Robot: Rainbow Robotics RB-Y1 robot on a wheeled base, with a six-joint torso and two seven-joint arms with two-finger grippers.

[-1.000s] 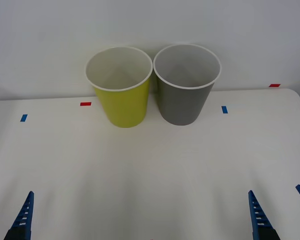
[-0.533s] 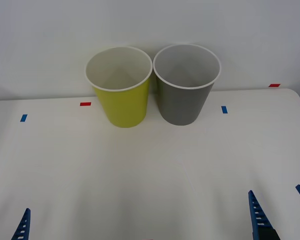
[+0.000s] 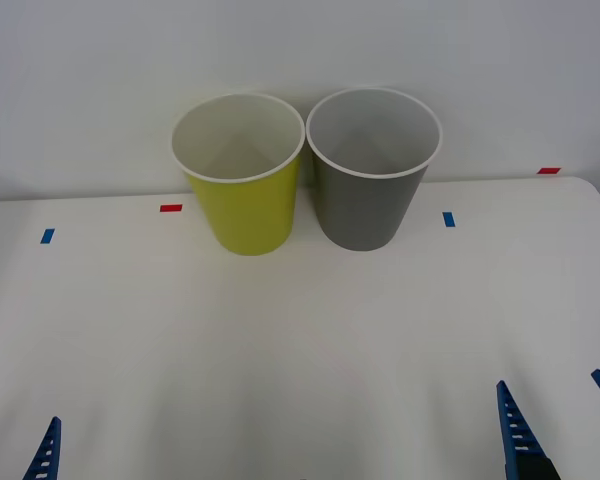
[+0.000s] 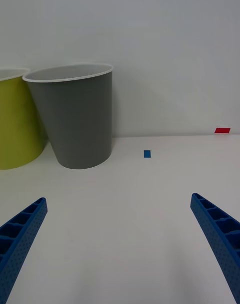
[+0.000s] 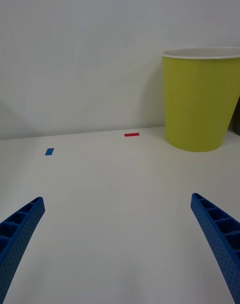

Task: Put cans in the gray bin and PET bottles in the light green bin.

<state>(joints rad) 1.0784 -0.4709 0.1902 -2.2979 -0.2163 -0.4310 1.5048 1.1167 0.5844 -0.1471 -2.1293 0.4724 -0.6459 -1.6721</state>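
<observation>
Bins first: the gray bin (image 3: 368, 200) stands upright at the far side of the table (image 3: 280, 350), against the wall; the light green bin (image 3: 248, 210) stands upright just beside the gray bin on its left, rims meeting or all but meeting. Both mouths face up and clear; the gray bin's very bottom is hard to read from this angle, so what lies in it I cannot say for sure.

Now the arms: the right gripper (image 3: 551, 380) sits low, well short of the gray bin and off to its right, blue fingers spread wide and holding nothing; the left gripper (image 5: 117, 200) sits equally far back, well to the gray bin's left, beyond the green one, fingers likewise parted and bare. A blue tape mark (image 3: 448, 218) lies just right of the gray bin's foot; a red tape mark (image 3: 170, 208) lies left of it, past the green bin.

By my reading both arms are at rest between sorts; the step in hand is to wait wide and low. To do the next drop well, I'd say: carry any can in high, come straight over the middle of the gray bin's mouth, and release only once inside the white rim; approach from the right, since a nudge to the gray bin would likely shove its green neighbour too; these tall tapered bins look easy to tip.
</observation>
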